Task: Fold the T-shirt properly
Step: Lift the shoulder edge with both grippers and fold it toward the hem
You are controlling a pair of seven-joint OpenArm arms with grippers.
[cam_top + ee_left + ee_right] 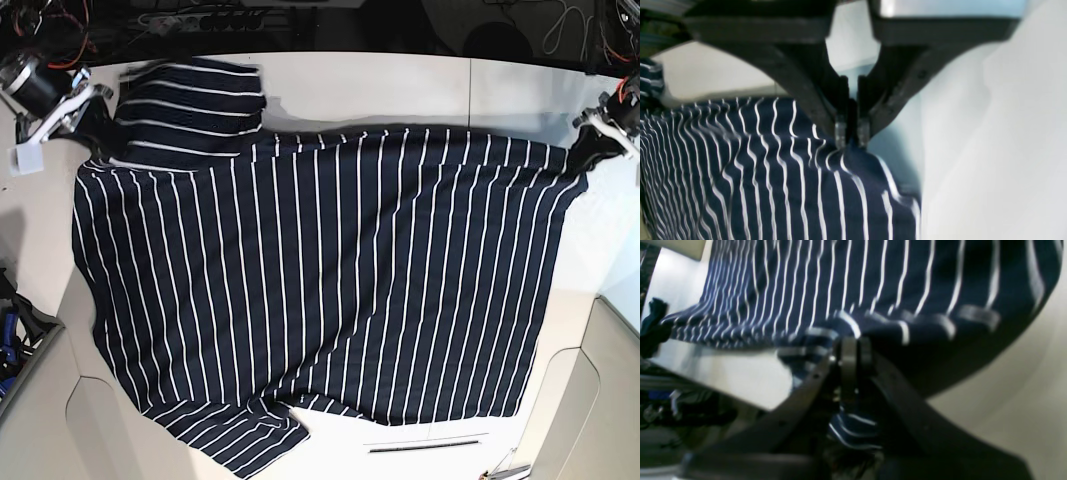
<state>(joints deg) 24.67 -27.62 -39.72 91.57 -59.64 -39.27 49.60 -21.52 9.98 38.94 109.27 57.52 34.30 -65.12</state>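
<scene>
T-shirt (320, 290): was held up by its upper edge over the white table (400, 85), stripes running top to bottom in the base view, one sleeve folded at the far left.
Left gripper (851, 138): was clamped on a corner of the cloth.
Right gripper (853, 346): was pinched together on the cloth edge.

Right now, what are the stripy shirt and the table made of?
The T-shirt looks like soft knit fabric, matte: it wrinkles and drapes where it is pinched. The table looks like smooth, hard white board or plastic, slightly shiny; which one I cannot tell.
</scene>
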